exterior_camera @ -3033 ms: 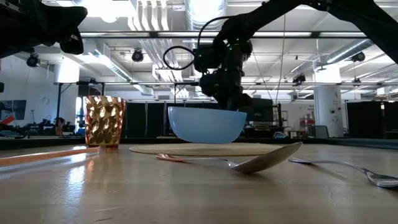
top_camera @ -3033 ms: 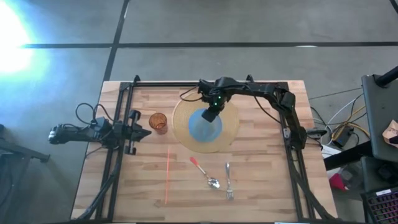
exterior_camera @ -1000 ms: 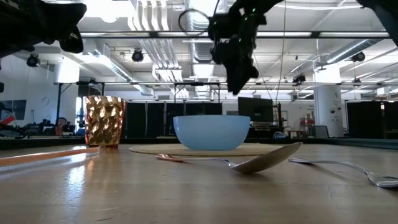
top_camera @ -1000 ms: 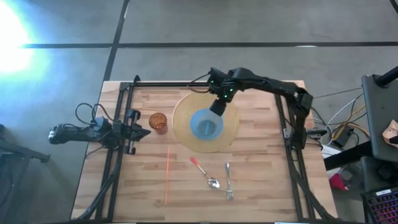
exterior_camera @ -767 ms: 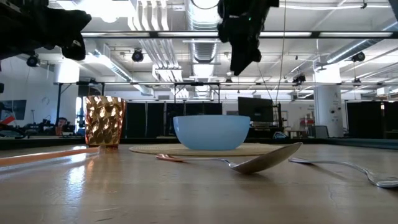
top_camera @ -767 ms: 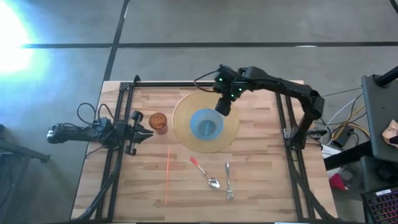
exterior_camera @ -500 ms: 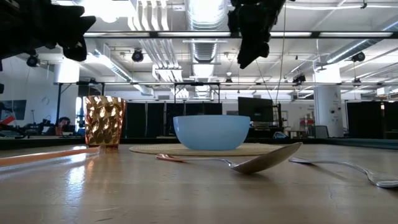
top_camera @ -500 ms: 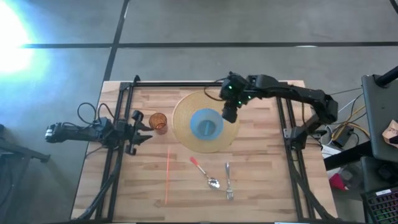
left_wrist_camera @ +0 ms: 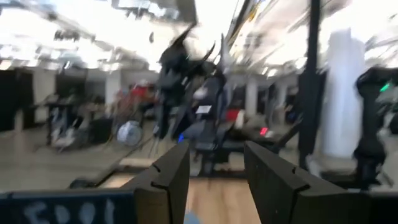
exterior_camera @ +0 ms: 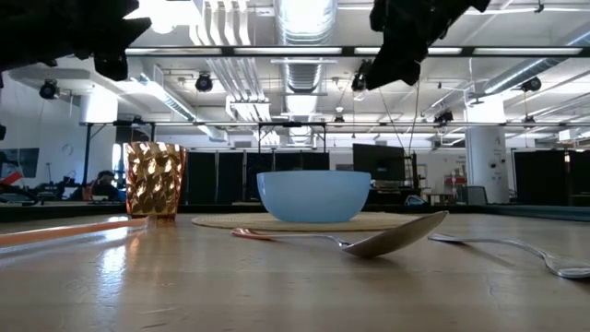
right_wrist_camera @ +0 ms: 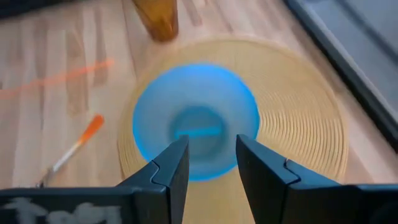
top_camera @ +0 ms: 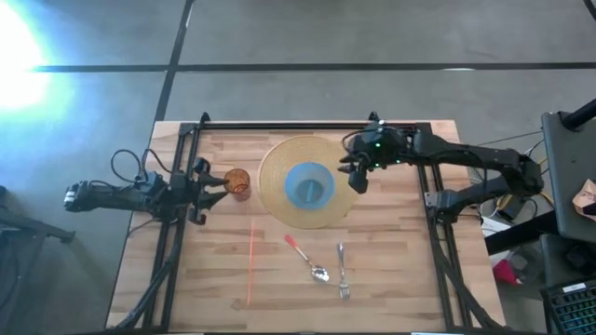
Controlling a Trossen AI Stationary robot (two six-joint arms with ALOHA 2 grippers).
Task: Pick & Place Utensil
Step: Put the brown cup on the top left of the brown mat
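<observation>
A spoon with an orange handle point(top_camera: 305, 257) and a metal fork point(top_camera: 342, 271) lie flat on the table's near middle. A blue bowl point(top_camera: 308, 184) stands on a round woven placemat point(top_camera: 279, 200). My right gripper point(top_camera: 357, 179) is open and empty, raised above the placemat's right edge, right of the bowl; its wrist view looks down on the bowl point(right_wrist_camera: 194, 121). My left gripper point(top_camera: 216, 182) is open and empty at the table's left, beside an amber glass point(top_camera: 237, 182).
The amber glass point(exterior_camera: 154, 179) stands left of the placemat. An orange strip point(top_camera: 250, 264) lies on the table left of the spoon. Black frame rails point(top_camera: 177, 223) run along both sides of the table. Bare wood lies at the near left and near right.
My right gripper has risen and gone toward the table's right edge, from above the bowl to above the placemat's right rim. The bowl has been lowered onto the placemat. My left arm has shifted slightly and raised its gripper.
</observation>
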